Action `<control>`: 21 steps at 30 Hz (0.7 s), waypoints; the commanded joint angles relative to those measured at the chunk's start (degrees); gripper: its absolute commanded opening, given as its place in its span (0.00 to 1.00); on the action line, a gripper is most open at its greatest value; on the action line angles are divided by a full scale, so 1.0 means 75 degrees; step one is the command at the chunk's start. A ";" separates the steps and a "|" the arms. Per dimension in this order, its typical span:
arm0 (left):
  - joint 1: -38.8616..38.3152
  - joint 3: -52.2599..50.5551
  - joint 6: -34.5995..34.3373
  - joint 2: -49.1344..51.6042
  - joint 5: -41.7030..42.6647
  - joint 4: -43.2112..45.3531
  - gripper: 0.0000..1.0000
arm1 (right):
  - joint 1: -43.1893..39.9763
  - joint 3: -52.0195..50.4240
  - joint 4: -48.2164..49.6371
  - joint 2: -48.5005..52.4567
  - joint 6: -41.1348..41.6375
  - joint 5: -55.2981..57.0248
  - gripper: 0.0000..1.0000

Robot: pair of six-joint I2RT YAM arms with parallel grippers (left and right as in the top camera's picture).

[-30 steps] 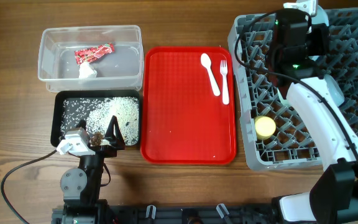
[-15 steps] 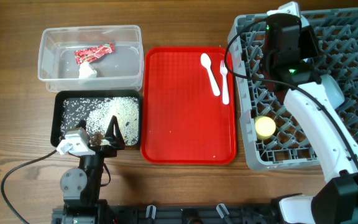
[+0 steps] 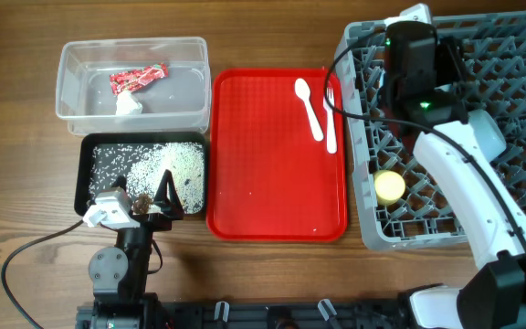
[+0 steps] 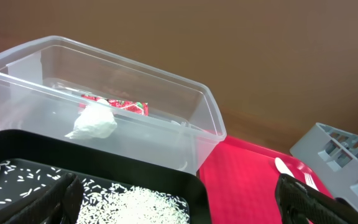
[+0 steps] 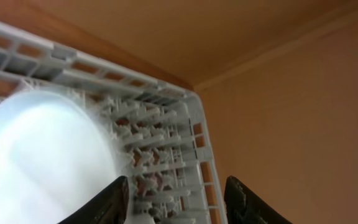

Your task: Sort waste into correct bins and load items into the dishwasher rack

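Note:
The clear tub (image 3: 71, 87) holds the red snack wrapper (image 3: 138, 78) and the white tissue (image 3: 129, 104); both also show in the left wrist view, the wrapper (image 4: 118, 105) and the tissue (image 4: 94, 122). The black tray (image 3: 88, 178) holds rice (image 3: 167, 163). The white spoon (image 3: 308, 106) and fork (image 3: 330, 117) lie on the red tray (image 3: 272, 183). The yellow cup (image 3: 390, 186) sits in the grey rack (image 3: 519, 55). My left gripper (image 3: 163, 196) is open and empty at the black tray's front edge. My right gripper (image 5: 179, 205) is open and empty above the rack (image 5: 166, 137), beside a pale blue dish (image 5: 42, 155).
The red tray lies between the two bins and the rack. My right arm (image 3: 464, 174) stretches across the rack's left half and hides part of it. Bare wooden table (image 3: 16, 247) lies left and in front of the black tray.
My right arm has swung its wrist to the left over the rack's far left part. My left arm and everything on the table have stayed put.

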 commanded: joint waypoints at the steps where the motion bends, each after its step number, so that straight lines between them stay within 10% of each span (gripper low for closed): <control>1: 0.0055 -0.0020 0.0015 -0.0012 0.0061 -0.0058 1.00 | 0.0283 0.0003 0.0268 -0.0012 0.0009 0.0562 0.51; 12: 0.0055 -0.0020 0.0015 -0.0012 0.0061 -0.0058 1.00 | 0.0731 0.0003 -0.0262 -0.0831 0.1297 0.0466 0.62; 21: 0.0055 -0.0020 0.0015 -0.0012 0.0061 -0.0058 1.00 | 0.2981 0.0047 -0.2687 -0.1891 0.4307 -0.5525 0.67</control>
